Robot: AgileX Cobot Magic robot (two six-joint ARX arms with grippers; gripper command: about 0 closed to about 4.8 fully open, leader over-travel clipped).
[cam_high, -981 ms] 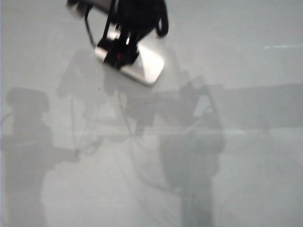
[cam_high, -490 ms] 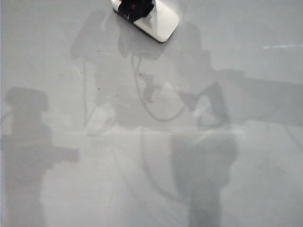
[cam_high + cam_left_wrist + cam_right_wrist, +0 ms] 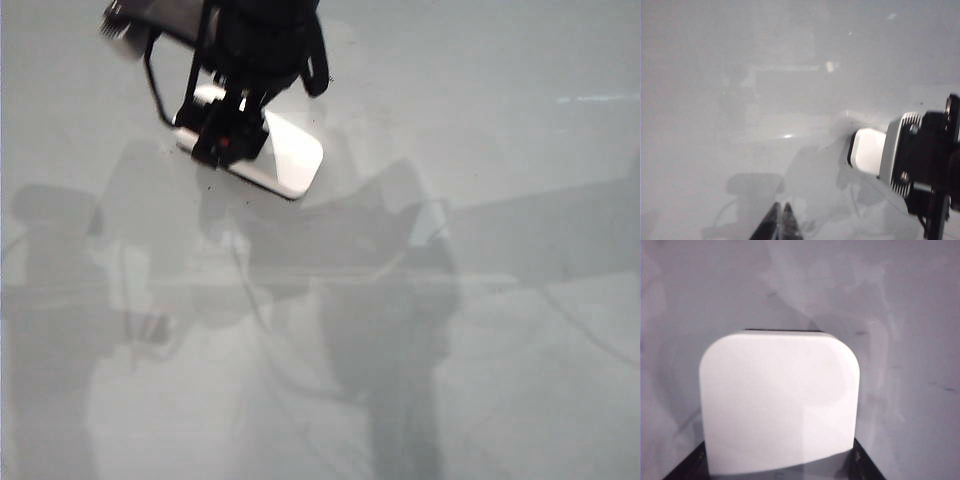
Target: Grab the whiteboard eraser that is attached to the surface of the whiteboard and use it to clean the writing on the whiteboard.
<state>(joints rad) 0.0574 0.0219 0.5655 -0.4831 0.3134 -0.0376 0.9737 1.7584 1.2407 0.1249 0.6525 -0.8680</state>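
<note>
In the exterior view I see my right gripper [image 3: 228, 140] in the upper left part of the whiteboard [image 3: 480, 330]. Its jaws pinch the whiteboard eraser [image 3: 275, 155] at one end, and the white block lies flat on the board, slanted, with its free end pointing down and to the right. The black body of the arm with its cables covers the far end of the eraser. A red spot shows between the jaws.

In the right wrist view the whiteboard eraser [image 3: 780, 405] fills most of the picture. Its glossy white top faces the camera and a thin black edge shows along the far side. The dark tips of the right gripper [image 3: 780, 475] stand at both sides of the eraser, at the near corners, so the jaws are held apart by the block and press on it.

In the left wrist view the left gripper [image 3: 778, 222] shows only as two dark tips at the edge of the picture. They lie close together and almost touch, so I read these jaws as pressed together with nothing between them. From here I also see the right arm from the side, with the whiteboard eraser [image 3: 869, 150] in front of it on the whiteboard [image 3: 740, 75].

The board surface around the eraser carries grey shadows, pale smudges and some tiny dark specks. I cannot make out any clear blue writing in these pictures.
</note>
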